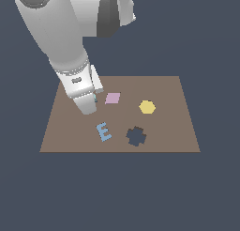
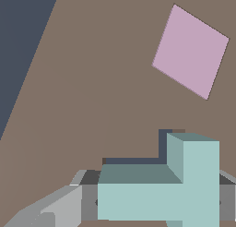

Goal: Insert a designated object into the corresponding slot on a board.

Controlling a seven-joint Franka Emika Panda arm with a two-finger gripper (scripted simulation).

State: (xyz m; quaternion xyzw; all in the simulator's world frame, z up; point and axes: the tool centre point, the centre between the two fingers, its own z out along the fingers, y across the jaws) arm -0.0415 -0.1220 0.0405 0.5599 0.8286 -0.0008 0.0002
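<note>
T-shaped block [image 2: 184, 194]: light teal, flat-topped, with thick darker sides; in the wrist view a long bar meets a crossbar at a right angle. It sits between the grey fingers [image 2: 55, 207], low over the board. In the exterior view only a sliver of teal [image 1: 95, 98] shows beside the arm's end.
Hand [image 1: 93, 101]: clamped on the T-shaped block, one finger on each side of it, over the part of the board toward the exterior view's left, just beside the pink diamond.
Slot [image 2: 138, 160]: a dark grey edge shows right behind the block in the wrist view; most of it is hidden by the block.
Board [image 1: 164, 131]: flat, brown, rectangular, lying on a dark blue-grey ground.
Pink diamond [image 1: 112, 98]: flat on the board, near the hand.
Yellow hexagon [image 1: 147, 107]: toward the exterior view's right of the diamond.
Blue E [image 1: 103, 131]: near the front edge, tilted.
Jagged recess [image 1: 136, 136]: dark, cross-like, beside the E.
</note>
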